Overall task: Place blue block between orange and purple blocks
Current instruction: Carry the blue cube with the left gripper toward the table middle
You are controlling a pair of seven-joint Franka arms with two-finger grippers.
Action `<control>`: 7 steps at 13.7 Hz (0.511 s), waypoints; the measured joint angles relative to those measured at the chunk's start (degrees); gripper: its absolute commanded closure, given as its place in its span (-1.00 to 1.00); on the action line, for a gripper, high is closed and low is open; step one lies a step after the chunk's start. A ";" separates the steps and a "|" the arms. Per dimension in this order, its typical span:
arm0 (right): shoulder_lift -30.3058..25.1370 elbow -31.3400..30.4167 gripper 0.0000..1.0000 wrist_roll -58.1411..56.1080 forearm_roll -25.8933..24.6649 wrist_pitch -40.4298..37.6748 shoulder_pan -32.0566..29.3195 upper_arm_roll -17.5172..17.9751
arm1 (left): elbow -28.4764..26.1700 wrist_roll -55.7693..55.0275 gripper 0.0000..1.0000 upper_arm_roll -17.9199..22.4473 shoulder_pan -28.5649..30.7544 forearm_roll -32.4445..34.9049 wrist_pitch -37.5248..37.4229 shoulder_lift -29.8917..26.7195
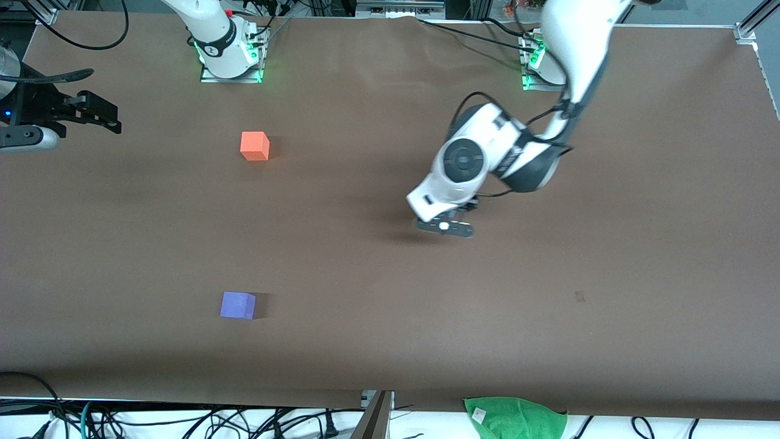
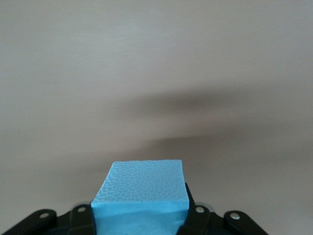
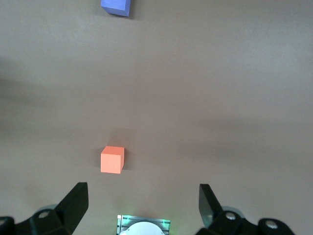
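Observation:
My left gripper [image 1: 445, 226] is shut on the light blue block [image 2: 142, 188] and holds it well above the middle of the table; the hand hides the block in the front view. The orange block [image 1: 255, 146] sits near the right arm's base, and the purple block [image 1: 237, 305] sits nearer to the front camera, almost in line with it. Both lie toward the right arm's end, apart from my left gripper. My right gripper [image 1: 100, 113] waits open and empty, high at the right arm's end; its wrist view shows the orange block [image 3: 112, 160] and purple block [image 3: 116, 7] below.
The arms' bases [image 1: 230, 58] stand along the table's edge farthest from the front camera. A green cloth [image 1: 515, 416] lies off the table's edge nearest the front camera, with cables beside it. Bare brown tabletop [image 1: 244, 225] lies between the orange and purple blocks.

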 measured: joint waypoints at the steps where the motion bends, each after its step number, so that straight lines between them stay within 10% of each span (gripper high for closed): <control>1: 0.00 0.00 -1.00 0.00 0.00 0.00 -0.01 -0.01 | 1.20 -2.76 0.58 0.13 -1.82 0.00 4.06 2.84; 3: 0.00 0.00 -1.00 0.00 0.00 0.00 -0.02 -0.01 | 2.13 -5.61 0.45 0.85 -4.35 0.00 10.24 7.24; 4: 0.00 0.00 -1.00 0.00 0.00 0.00 -0.03 -0.01 | 2.39 -6.07 -0.47 1.05 -4.77 0.00 11.22 8.58; 5: 0.00 0.00 -1.00 0.00 0.00 0.00 -0.03 -0.01 | 2.65 -6.18 -0.99 1.18 -4.98 0.00 11.59 9.47; 7: 0.00 0.00 -1.00 0.00 0.00 0.00 -0.03 -0.01 | 3.03 -6.28 -1.00 1.46 -5.12 0.00 11.64 9.96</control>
